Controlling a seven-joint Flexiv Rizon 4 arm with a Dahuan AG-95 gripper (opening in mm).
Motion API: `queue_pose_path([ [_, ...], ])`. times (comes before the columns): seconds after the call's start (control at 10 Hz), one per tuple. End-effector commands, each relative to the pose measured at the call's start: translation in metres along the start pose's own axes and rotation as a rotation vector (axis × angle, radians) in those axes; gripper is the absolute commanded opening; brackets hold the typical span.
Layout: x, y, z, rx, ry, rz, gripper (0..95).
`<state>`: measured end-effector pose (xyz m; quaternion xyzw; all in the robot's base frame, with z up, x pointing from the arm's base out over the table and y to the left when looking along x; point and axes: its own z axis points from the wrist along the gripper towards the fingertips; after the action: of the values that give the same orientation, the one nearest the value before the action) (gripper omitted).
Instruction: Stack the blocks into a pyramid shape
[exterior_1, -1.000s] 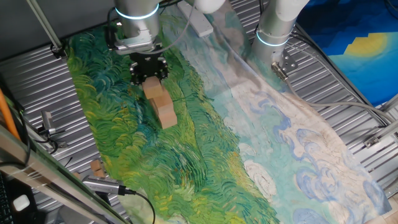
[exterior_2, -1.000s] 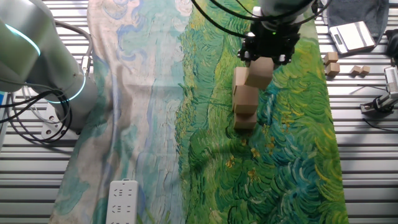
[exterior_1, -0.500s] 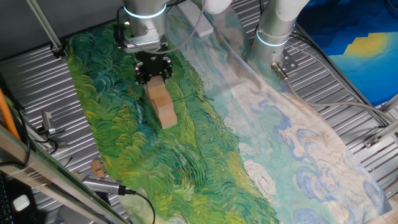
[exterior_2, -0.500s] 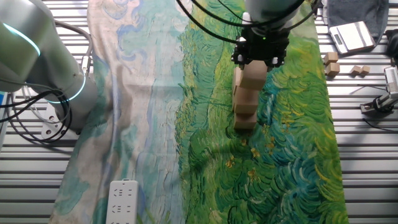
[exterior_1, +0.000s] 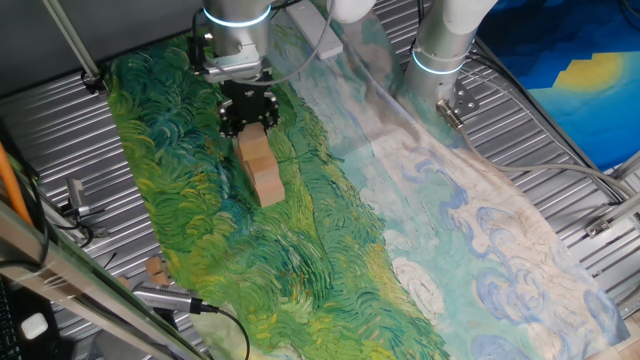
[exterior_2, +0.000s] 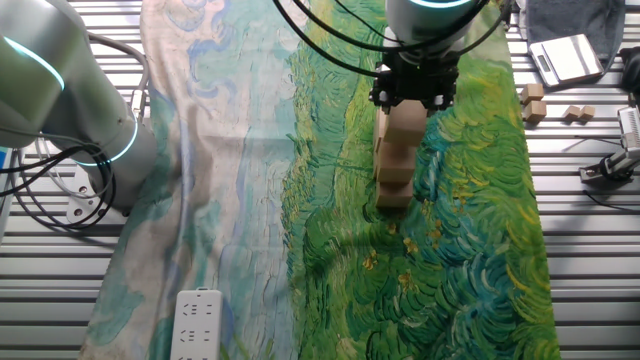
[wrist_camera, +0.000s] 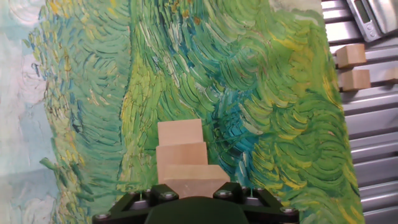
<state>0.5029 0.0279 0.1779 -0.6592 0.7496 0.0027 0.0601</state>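
Observation:
Several light tan wooden blocks (exterior_1: 266, 183) form a small pile (exterior_2: 396, 165) on the green painted cloth (exterior_1: 300, 260). My gripper (exterior_1: 249, 122) hangs straight over the pile, shut on one more block (exterior_2: 407, 118) whose underside is at or just above the pile's top. Looking down in the hand view, the held block (wrist_camera: 193, 179) sits between my jaws. Two lower blocks (wrist_camera: 181, 142) step away beyond it. The fingertips are hidden by the hand body. More loose blocks (exterior_2: 530, 103) lie on the metal slats to the right of the cloth, seen in the hand view as two cubes (wrist_camera: 352, 66).
A second robot arm's base (exterior_1: 443, 50) stands at the cloth's far edge (exterior_2: 70, 110). A white power strip (exterior_2: 197, 325) lies near the cloth's corner. A grey scale-like device (exterior_2: 566, 58) sits beside the loose blocks. A small tan scrap (exterior_1: 155, 269) rests on the slats.
My gripper has carried the block sideways from beside the pile to directly over it and lowered slightly. The pile itself has not moved.

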Motion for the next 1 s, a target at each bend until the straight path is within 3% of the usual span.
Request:
queue_pose_path([
  [0.1,0.0,-0.0008,0.002,0.0,0.009,-0.003,0.0],
  [1.0,0.0006,0.0025,0.0086,0.003,0.055,-0.071,0.0],
])
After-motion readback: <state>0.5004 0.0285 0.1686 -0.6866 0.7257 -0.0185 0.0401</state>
